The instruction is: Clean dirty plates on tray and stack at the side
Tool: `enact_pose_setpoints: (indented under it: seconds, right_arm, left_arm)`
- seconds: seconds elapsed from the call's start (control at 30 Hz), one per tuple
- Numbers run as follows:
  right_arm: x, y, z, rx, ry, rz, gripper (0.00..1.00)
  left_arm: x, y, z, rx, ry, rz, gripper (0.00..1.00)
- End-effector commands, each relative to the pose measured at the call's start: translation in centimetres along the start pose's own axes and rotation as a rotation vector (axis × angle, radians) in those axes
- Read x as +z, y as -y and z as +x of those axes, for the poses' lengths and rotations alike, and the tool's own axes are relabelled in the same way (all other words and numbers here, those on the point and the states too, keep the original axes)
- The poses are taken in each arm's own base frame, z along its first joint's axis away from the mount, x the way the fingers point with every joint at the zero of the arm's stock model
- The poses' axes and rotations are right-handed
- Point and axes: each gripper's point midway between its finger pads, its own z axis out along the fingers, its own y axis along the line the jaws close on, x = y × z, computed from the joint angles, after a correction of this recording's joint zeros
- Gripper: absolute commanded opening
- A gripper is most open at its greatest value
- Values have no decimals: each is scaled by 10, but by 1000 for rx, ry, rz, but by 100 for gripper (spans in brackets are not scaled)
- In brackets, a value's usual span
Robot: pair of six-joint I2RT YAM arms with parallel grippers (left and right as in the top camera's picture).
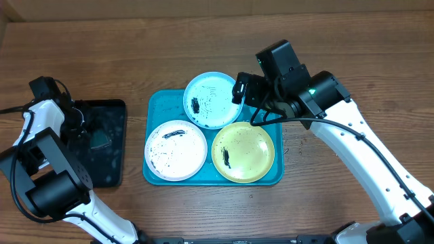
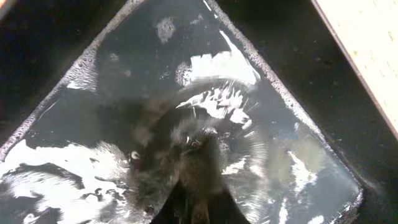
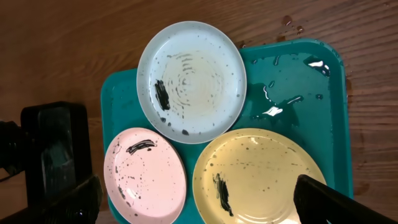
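- Overhead: on the tray (image 1: 154,112), the light blue plate (image 1: 213,102) sat far, the white plate (image 1: 175,150) near left, and the yellow plate (image 1: 244,152) near right. My right gripper (image 1: 245,90) hovered over the blue plate's right edge.
- Left wrist: my left gripper (image 2: 193,199) sat blurred in the black tray's (image 2: 280,50) sudsy water, so I cannot tell its grip.
- Right wrist: my fingers (image 3: 339,202) were spread wide above all 3 plates.

On the table (image 1: 203,41), a tray (image 1: 159,108) at centre holds three plates close together: the rear plate (image 1: 211,100) at twelve o'clock, the left plate (image 1: 175,150) at eight, the right plate (image 1: 243,152) at four. A smaller tray (image 1: 112,159) lies apart at nine o'clock.
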Motion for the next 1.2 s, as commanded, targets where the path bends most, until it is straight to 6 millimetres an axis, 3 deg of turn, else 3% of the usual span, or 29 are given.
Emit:
enact_pose_setpoints:
  seconds: [0.0, 0.03, 0.07, 0.1, 0.47, 0.57, 0.63, 0.67, 0.8, 0.83, 0.9, 0.93, 1.17]
  right_arm:
    - [-7, -7, -3, -9, 15, -23, 100]
    - [-7, -7, -3, -9, 15, -23, 100]
    - [-7, -7, -3, -8, 14, -22, 100]
    - [-7, -7, -3, -8, 14, -22, 100]
    - [-7, -8, -5, -9, 21, -28, 100]
    - [-7, -9, -5, -9, 23, -30, 100]
    - [-7, -9, -5, -9, 23, -29, 100]
    - [-7, -8, -5, -9, 22, -28, 100]
    - [-7, -7, -4, -9, 18, -25, 100]
    - [-7, -7, -4, -9, 16, -24, 100]
    - [-7, -7, -4, -9, 15, -23, 100]
    - [-7, -7, -4, -9, 15, -23, 100]
    - [-7, -7, -3, -9, 15, -23, 100]
  left_arm:
    - [8, -2, 6, -2, -27, -1, 9]
    - [8, -2, 7, -3, -30, -1, 42]
    - [8, -2, 8, -4, -36, -3, 88]
    - [8, -3, 10, -4, -44, -6, 100]
    - [-1, -16, 64, -45, -263, -65, 98]
    - [-1, -17, 65, -45, -268, -67, 64]
    - [-1, -17, 64, -45, -263, -67, 15]
    - [-1, -16, 63, -44, -259, -65, 4]
    - [0, -15, 59, -42, -244, -60, 4]
    - [0, -15, 59, -41, -243, -59, 5]
    - [1, -15, 58, -41, -240, -59, 58]
    - [1, -15, 57, -40, -235, -58, 100]
    - [4, -11, 42, -30, -172, -41, 100]
